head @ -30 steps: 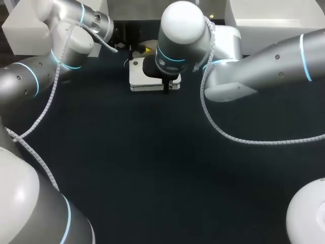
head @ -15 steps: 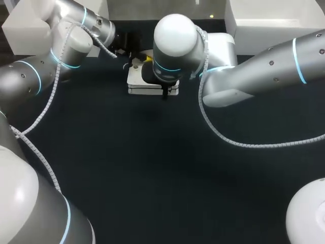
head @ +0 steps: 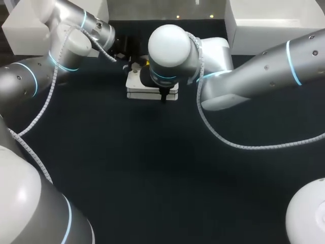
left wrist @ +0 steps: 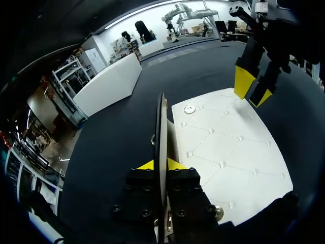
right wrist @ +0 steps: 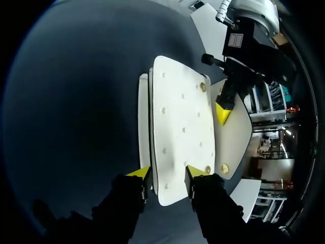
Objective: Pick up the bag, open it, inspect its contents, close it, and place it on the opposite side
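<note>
Your bag (head: 138, 87) lies flat near the middle of the table's (head: 152, 168) far edge, a white quilted pouch with small gold snaps (right wrist: 203, 87) at its corners. You can see its flap (left wrist: 161, 127) standing upright off the body, so the opening step looks to be under way rather than done. Your left hand (left wrist: 161, 164) is pinching that flap, with the thin edge caught between its fingers. Your right hand (right wrist: 167, 173) is poised over the opposite end of the bag with its fingers spread. Its tips sit right at the bag's edge, perhaps steadying it, though you cannot tell whether they press on it. Nothing of the inside shows, so you should count the inspection as not yet done. Closing the flap and carrying the bag to the other side of the table are also left. The bag appears to rest on the table, not lifted clear.
</note>
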Robot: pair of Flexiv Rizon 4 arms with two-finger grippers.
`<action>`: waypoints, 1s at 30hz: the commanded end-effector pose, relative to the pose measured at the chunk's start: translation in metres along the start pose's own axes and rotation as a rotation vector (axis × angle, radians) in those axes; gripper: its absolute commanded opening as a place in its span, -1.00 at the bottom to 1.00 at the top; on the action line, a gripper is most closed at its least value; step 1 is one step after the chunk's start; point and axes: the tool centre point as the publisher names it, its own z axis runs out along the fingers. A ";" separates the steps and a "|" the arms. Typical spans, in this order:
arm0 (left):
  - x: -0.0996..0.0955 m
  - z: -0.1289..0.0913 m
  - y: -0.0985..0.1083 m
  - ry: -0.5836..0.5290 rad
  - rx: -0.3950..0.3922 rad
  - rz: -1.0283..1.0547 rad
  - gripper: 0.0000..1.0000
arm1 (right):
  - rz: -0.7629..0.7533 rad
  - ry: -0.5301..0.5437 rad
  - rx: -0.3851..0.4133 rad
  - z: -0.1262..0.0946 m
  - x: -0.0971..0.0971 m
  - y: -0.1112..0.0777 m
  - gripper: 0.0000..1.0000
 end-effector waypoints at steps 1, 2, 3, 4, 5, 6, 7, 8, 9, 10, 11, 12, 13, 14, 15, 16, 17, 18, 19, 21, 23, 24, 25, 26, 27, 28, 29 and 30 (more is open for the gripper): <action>-0.007 0.002 0.003 0.018 0.006 -0.002 -1.00 | -0.001 -0.010 -0.003 0.008 0.002 -0.002 -0.18; -0.007 0.002 0.004 0.022 0.007 -0.004 -1.00 | -0.004 -0.010 -0.004 0.009 0.002 -0.003 -0.19; -0.007 0.003 0.004 0.024 0.008 -0.004 -1.00 | -0.005 -0.010 -0.005 0.010 0.002 -0.004 -0.20; -0.007 0.003 0.004 0.025 0.008 -0.004 -1.00 | -0.007 -0.010 -0.005 0.011 0.002 -0.004 -0.21; -0.007 0.003 0.004 0.028 0.009 -0.004 -1.00 | -0.012 -0.009 -0.006 0.012 0.002 -0.005 -0.22; -0.007 0.004 0.004 0.029 0.009 -0.004 -1.00 | -0.013 -0.009 -0.007 0.013 0.002 -0.006 -0.24; -0.007 0.004 0.004 0.031 0.009 -0.005 -1.00 | -0.016 -0.010 -0.008 0.013 0.002 -0.006 -0.25; -0.007 0.004 0.004 0.033 0.009 -0.005 -1.00 | -0.018 -0.011 -0.010 0.014 0.001 -0.007 -0.25; -0.007 0.004 0.004 0.035 0.010 -0.004 -1.00 | -0.020 -0.012 -0.013 0.014 0.001 -0.007 -0.27; -0.007 0.004 0.004 0.038 0.011 -0.003 -1.00 | -0.022 -0.012 -0.016 0.015 0.001 -0.007 -0.27; -0.006 0.004 0.003 0.040 0.011 -0.002 -1.00 | -0.025 -0.013 -0.018 0.015 0.001 -0.008 -0.26; -0.006 0.004 0.003 0.042 0.011 -0.001 -1.00 | -0.027 -0.013 -0.020 0.016 0.001 -0.008 -0.26; -0.006 0.005 0.003 0.044 0.011 -0.001 -1.00 | -0.028 -0.013 -0.020 0.017 0.001 -0.008 -0.26; -0.006 0.005 0.003 0.044 0.010 0.000 -1.00 | -0.029 -0.012 -0.021 0.017 0.001 -0.008 -0.26; -0.005 0.005 0.003 0.047 0.010 0.000 -1.00 | -0.030 -0.011 -0.023 0.018 0.001 -0.007 -0.25; -0.005 0.005 0.004 0.048 0.010 0.000 -1.00 | -0.030 -0.011 -0.024 0.019 0.001 -0.007 -0.26; -0.005 0.005 0.004 0.051 0.010 0.000 -1.00 | -0.030 -0.011 -0.025 0.020 0.001 -0.007 -0.26; -0.004 0.005 0.004 0.053 0.011 0.000 -1.00 | -0.030 -0.010 -0.025 0.021 0.001 -0.006 -0.26; -0.004 0.005 0.004 0.054 0.011 0.000 -1.00 | -0.029 -0.010 -0.025 0.022 0.001 -0.006 -0.27; -0.003 0.005 0.004 0.056 0.011 0.000 -1.00 | -0.027 -0.010 -0.027 0.023 0.001 -0.005 -0.30; -0.003 0.005 0.005 0.058 0.010 0.000 -1.00 | -0.024 -0.011 -0.029 0.023 0.000 -0.004 -0.35; -0.002 0.005 0.005 0.059 0.010 0.000 -1.00 | -0.022 -0.012 -0.030 0.023 0.000 -0.004 -0.38; -0.002 0.005 0.005 0.060 0.011 0.000 -1.00 | -0.019 -0.014 -0.030 0.023 -0.001 -0.003 -0.43; -0.002 0.005 0.005 0.061 0.010 0.000 -1.00 | -0.017 -0.015 -0.030 0.023 -0.001 -0.003 -0.48; -0.002 0.005 0.005 0.061 0.010 0.001 -1.00 | -0.015 -0.017 -0.031 0.023 -0.002 -0.002 -0.58; -0.002 0.005 0.005 0.061 0.011 0.002 -1.00 | -0.013 -0.018 -0.032 0.023 -0.002 -0.002 -0.69; -0.001 0.005 0.005 0.061 0.011 0.002 -1.00 | -0.012 -0.019 -0.032 0.023 -0.003 -0.002 -0.84; -0.001 0.005 0.005 0.061 0.012 0.002 -1.00 | -0.011 -0.020 -0.033 0.022 -0.003 -0.002 -0.98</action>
